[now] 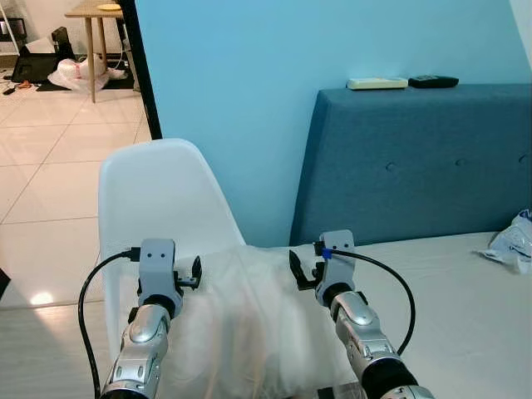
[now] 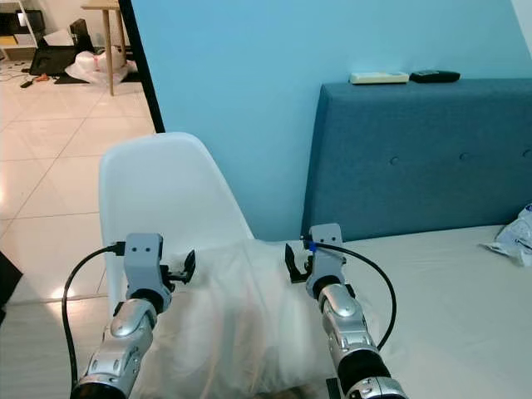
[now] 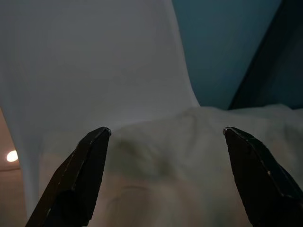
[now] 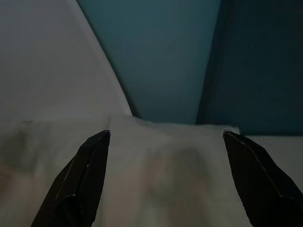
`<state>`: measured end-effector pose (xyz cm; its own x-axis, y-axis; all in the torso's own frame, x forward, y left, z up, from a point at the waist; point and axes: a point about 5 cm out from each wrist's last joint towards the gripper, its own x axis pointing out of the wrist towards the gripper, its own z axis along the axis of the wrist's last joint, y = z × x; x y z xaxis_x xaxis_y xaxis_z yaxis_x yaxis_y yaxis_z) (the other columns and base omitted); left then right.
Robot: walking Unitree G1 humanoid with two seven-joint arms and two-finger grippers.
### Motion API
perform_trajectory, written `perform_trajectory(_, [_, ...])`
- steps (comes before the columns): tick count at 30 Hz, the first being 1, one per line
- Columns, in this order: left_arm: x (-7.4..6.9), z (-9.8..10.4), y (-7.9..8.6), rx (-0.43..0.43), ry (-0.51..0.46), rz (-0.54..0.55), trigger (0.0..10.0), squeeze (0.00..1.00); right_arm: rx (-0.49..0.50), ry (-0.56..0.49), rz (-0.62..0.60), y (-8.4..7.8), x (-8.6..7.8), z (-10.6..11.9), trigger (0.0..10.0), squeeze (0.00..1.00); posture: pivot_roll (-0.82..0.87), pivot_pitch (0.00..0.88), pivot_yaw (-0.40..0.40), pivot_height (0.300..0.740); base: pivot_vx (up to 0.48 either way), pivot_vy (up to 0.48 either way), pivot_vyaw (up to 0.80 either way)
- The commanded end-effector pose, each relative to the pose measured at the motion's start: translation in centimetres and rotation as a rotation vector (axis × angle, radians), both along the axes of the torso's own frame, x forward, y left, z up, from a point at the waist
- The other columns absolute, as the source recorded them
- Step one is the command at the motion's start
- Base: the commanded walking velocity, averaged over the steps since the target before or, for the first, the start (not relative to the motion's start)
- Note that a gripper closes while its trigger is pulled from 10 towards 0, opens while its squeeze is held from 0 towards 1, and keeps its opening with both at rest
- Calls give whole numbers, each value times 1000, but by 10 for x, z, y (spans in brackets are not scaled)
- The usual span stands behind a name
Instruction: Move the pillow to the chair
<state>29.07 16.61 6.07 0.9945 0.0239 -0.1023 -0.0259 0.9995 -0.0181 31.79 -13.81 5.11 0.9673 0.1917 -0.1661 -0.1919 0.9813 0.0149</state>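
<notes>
Left wrist view shows my left gripper spread wide, holding nothing, its tips hovering just over the white pillow. My right gripper is equally wide and empty above the pillow's other side. The pillow lies on the seat of the white chair, against its back, beside the bed and blue headboard. I judge the move essentially done; only pulling my arms clear remains.
</notes>
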Motion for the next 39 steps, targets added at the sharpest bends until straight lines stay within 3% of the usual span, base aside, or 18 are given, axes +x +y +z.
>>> perform_trajectory(1, [-2,-5,-2,-1,18,-7,10000,0,-1,24,-1,0,-4,-5,10000,0,43,37,-36,740,-424,0,0])
perform_trajectory(13, [-1,-5,-3,-4,17,-11,10000,0,-1,25,-2,0,-4,-5,10000,0,38,45,-35,740,-376,0,0])
perform_trajectory(39, [1,-11,-3,2,74,-19,10000,0,15,44,-1,0,-3,-5,10000,0,38,40,-40,740,0,0,0])
